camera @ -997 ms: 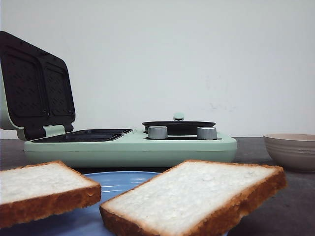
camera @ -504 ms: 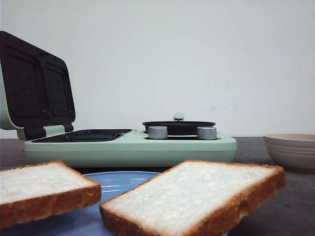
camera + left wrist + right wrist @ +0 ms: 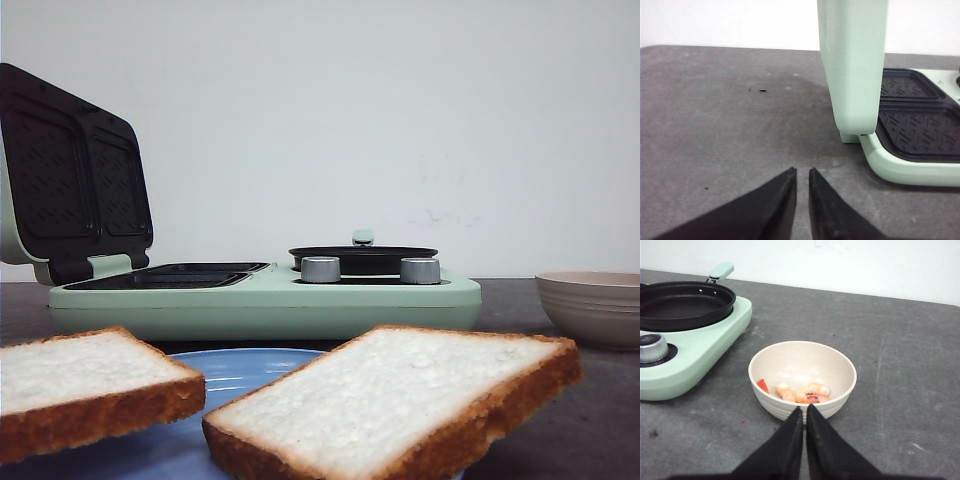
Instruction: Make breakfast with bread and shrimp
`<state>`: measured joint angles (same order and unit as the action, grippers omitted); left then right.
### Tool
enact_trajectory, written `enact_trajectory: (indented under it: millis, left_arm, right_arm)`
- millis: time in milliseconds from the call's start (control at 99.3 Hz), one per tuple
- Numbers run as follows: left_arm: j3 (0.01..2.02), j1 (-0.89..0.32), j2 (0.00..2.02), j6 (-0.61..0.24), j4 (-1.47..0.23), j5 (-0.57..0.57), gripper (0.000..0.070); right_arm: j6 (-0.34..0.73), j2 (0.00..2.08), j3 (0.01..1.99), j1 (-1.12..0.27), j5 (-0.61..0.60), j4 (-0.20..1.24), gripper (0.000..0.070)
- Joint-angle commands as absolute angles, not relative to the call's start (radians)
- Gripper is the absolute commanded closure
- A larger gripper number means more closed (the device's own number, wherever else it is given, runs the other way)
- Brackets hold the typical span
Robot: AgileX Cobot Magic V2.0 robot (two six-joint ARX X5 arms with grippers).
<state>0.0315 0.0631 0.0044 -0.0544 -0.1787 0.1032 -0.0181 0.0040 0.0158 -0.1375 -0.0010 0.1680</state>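
Two slices of bread [image 3: 85, 385] [image 3: 400, 405] lie on a blue plate [image 3: 235, 365] at the front of the front view. Shrimp [image 3: 807, 392] lie in a cream bowl [image 3: 802, 377], orange-pink pieces with a small red bit beside them. My right gripper [image 3: 804, 410] is shut and empty, its tips just short of the bowl's near wall. My left gripper [image 3: 802, 173] is shut with a narrow slit between the tips, empty, over bare table beside the mint breakfast maker [image 3: 890, 160]. Neither gripper shows in the front view.
The mint breakfast maker [image 3: 265, 300] stands behind the plate with its sandwich lid [image 3: 70, 175] raised, two dark grill plates [image 3: 917, 125], a black frying pan [image 3: 685, 302] and two silver knobs [image 3: 320, 269]. The cream bowl [image 3: 590, 305] sits to the right of it. Grey table lies around.
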Motion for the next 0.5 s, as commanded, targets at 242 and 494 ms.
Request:
enact_trajectory:
  millis: [242,494]
  left_arm:
    - [0.016,0.065,0.004,-0.334,-0.18,0.105,0.07]
    - [0.123,0.064,0.014,-0.536,-0.196,0.17,0.069]
  right_arm:
    - [0.227,0.004,0.017,-0.14,-0.01,0.159,0.07]
    - [0.361,0.02,0.162,-0.139,-0.071,0.265,0.07]
